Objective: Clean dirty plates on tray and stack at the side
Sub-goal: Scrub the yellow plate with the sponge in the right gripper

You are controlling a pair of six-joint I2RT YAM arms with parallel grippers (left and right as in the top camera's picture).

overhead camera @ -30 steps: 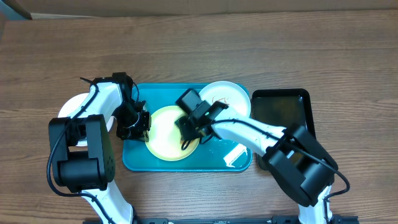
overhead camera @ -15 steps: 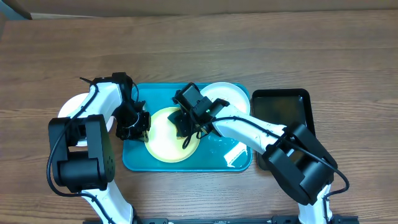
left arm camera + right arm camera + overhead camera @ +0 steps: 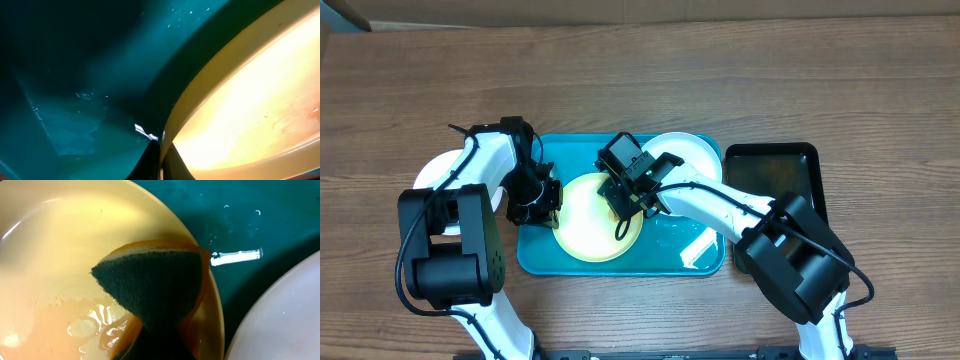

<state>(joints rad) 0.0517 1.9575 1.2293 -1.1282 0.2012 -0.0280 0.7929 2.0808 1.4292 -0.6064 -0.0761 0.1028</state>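
Note:
A pale yellow-green plate [image 3: 582,228] lies in the middle of the teal tray [image 3: 534,256]. My left gripper [image 3: 549,200] is shut on its left rim; in the left wrist view the fingertips [image 3: 161,162] pinch the plate's edge [image 3: 250,90] over the tray floor [image 3: 75,60]. My right gripper [image 3: 626,198] is shut on a sponge [image 3: 155,282], dark green face with an orange body, pressed on the plate's right side [image 3: 60,245]. A wet orange smear [image 3: 60,322] lies beside the sponge. A white plate [image 3: 690,155] sits at the tray's back right. Another white plate [image 3: 428,180] lies off the tray at the left.
A smaller black tray [image 3: 775,182] stands to the right of the teal tray, partly under my right arm. Wet patches glint on the teal tray floor [image 3: 235,256]. The wooden table [image 3: 720,70] surrounds both trays.
My right gripper has slid the sponge a little back and left across the yellow-green plate. The left gripper and the plate have stayed put.

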